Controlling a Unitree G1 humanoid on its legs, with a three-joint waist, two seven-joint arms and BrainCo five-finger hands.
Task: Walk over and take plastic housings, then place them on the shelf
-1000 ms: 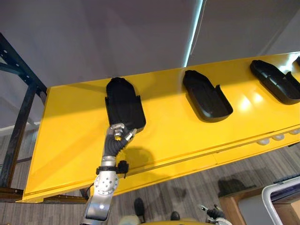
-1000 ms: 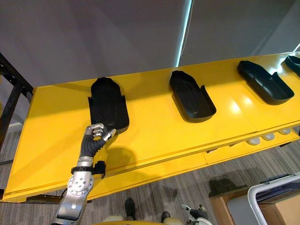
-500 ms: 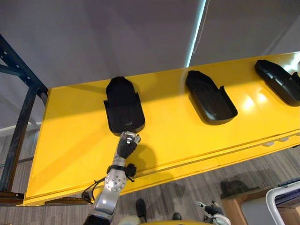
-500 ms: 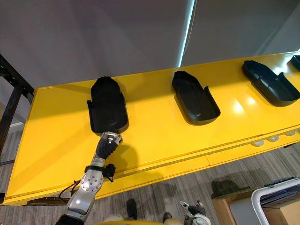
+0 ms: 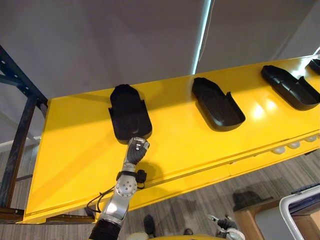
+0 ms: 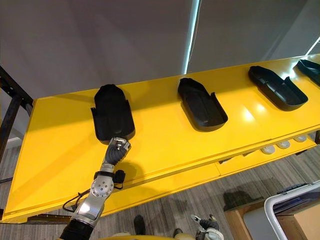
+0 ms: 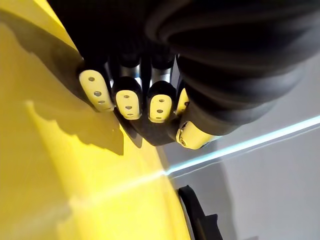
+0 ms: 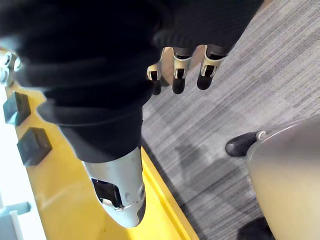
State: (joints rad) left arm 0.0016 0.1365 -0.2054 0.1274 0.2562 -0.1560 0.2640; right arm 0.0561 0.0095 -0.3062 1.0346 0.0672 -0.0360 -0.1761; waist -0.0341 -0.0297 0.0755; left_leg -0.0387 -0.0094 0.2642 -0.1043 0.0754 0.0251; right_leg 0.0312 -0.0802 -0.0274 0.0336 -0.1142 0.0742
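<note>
The leftmost black plastic housing (image 5: 129,119) lies flat on the yellow shelf (image 5: 75,150), its rounded end toward the wall. My left hand (image 5: 136,149) sits just at its near end, fingers curled in, knuckles against the housing's edge and nothing in its grip. In the left wrist view the curled fingers (image 7: 126,98) hang over the yellow surface. Low by my side, above the grey carpet, my right hand (image 8: 180,70) is relaxed and open.
More black housings lie along the shelf: a middle one (image 5: 218,104), one to the right (image 5: 290,87), another at the far edge (image 5: 315,64). A dark steel rack frame (image 5: 20,130) stands at the left. A wooden box and white frame (image 5: 300,210) are at the lower right.
My left hand has let go of the housing's near end, and its fingers have curled in. It now rests just behind that end. The camera has shifted slightly.
</note>
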